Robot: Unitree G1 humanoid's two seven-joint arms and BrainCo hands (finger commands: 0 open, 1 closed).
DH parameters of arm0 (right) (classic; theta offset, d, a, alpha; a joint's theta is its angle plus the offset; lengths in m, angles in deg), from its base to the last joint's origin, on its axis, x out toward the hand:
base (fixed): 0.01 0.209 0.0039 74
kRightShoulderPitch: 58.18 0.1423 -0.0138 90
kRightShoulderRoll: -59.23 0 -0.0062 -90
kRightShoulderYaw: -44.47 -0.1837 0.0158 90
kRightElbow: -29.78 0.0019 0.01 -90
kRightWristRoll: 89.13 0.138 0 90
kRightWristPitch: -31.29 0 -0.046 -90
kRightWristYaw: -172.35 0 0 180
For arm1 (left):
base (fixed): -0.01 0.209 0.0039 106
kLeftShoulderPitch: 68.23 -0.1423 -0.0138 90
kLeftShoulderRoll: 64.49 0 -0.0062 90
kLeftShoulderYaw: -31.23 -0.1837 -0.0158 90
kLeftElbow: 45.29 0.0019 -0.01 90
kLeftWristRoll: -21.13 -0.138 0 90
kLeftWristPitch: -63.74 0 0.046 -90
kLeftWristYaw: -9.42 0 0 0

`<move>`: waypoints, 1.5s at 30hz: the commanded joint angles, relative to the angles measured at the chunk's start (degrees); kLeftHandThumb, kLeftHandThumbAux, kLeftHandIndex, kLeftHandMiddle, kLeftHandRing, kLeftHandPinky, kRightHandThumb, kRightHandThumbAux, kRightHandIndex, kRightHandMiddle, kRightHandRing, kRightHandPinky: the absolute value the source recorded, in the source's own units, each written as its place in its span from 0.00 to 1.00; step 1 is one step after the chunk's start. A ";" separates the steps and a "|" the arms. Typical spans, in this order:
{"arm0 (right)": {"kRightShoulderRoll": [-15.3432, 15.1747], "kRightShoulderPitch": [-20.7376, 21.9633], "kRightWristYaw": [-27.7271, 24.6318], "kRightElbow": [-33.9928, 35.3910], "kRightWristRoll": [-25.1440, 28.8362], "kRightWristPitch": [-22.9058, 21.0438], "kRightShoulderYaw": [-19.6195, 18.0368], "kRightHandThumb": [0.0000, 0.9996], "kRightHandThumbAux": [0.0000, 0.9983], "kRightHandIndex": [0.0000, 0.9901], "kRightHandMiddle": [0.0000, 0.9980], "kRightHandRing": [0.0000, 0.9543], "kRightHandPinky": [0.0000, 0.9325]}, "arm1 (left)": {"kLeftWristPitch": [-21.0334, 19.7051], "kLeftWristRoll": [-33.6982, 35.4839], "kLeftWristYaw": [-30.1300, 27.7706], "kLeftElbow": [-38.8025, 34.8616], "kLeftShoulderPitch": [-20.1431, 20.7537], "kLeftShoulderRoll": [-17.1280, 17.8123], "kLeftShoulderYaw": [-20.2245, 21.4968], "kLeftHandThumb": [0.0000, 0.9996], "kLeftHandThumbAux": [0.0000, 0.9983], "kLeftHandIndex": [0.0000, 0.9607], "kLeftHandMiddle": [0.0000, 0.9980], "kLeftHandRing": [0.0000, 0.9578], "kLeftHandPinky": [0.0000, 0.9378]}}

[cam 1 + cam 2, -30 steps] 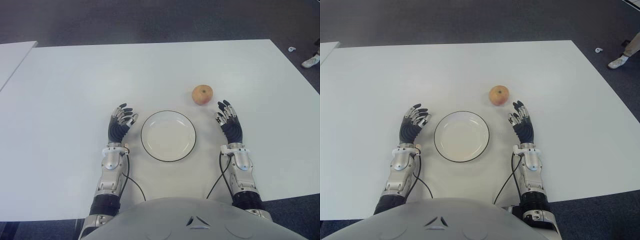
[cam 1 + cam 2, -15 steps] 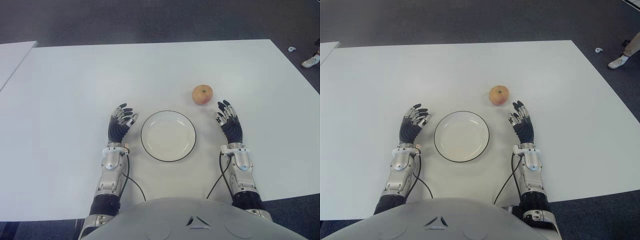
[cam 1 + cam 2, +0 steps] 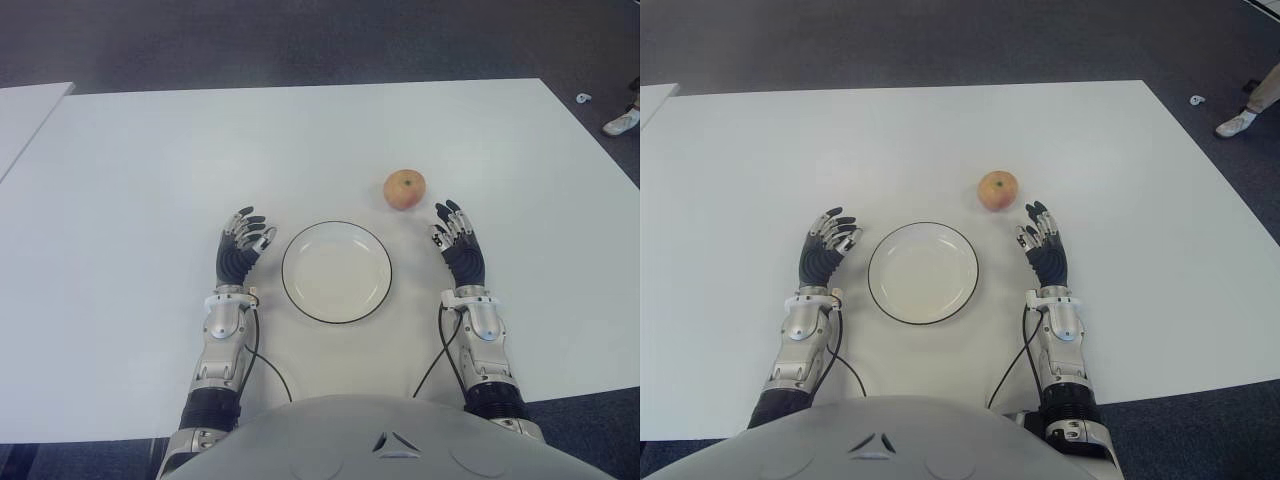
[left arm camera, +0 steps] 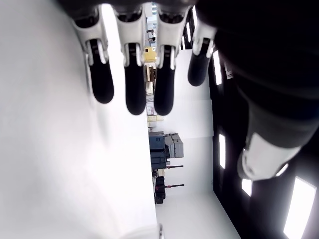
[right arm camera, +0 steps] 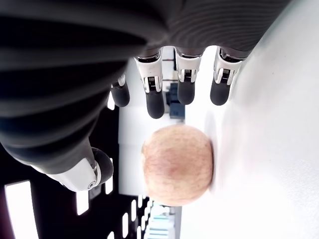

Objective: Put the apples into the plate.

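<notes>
- Table [image 3: 140, 200]: white, broad top, with a second white surface [image 3: 25, 110] just off its far left corner.
- Plate [image 3: 336, 272]: round, white with a thin dark rim, lying flat on the table in front of the robot, between its two hands. Nothing is in it.
- Apple [image 3: 405, 189]: one, reddish-yellow, stem end up, standing on the bare table beyond the plate and to its right, apart from the rim.
- Right hand [image 3: 455, 247]: to the right of the plate, fingertips pointing toward the apple and stopping just short of it. Its wrist view shows the fingers [image 5: 155, 99] spread and relaxed with the apple [image 5: 177, 164] in front of the palm, untouched; the hand holds nothing.
- Left hand [image 3: 242, 250]: to the left of the plate, near its rim. Its wrist view shows the fingers [image 4: 134, 84] extended side by side and slack, with nothing in the grasp.
- Cables [image 3: 262, 365]: thin black leads running from each wrist back across the table toward the robot's body.
- Shoe [image 3: 622, 122]: a person's white shoe on the dark floor past the table's far right corner.
</notes>
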 commanded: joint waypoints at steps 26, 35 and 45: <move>-15.94 13.18 25.35 -5.24 -38.75 -0.48 8.83 0.27 0.51 0.04 0.05 0.04 0.08 | -0.25 -0.94 0.54 3.03 1.25 -1.47 -0.96 0.21 0.68 0.23 0.33 0.35 0.34; -20.47 19.56 28.51 -8.40 -47.68 -4.43 14.61 0.30 0.50 0.01 0.02 0.04 0.14 | -0.31 -2.03 1.34 3.55 1.72 -1.54 -1.20 0.20 0.66 0.24 0.32 0.34 0.34; -21.66 25.43 28.02 -8.45 -52.32 -8.32 19.64 0.32 0.49 0.00 0.01 0.02 0.07 | -0.37 -1.49 0.99 3.95 1.95 -1.75 -1.26 0.22 0.66 0.24 0.33 0.34 0.33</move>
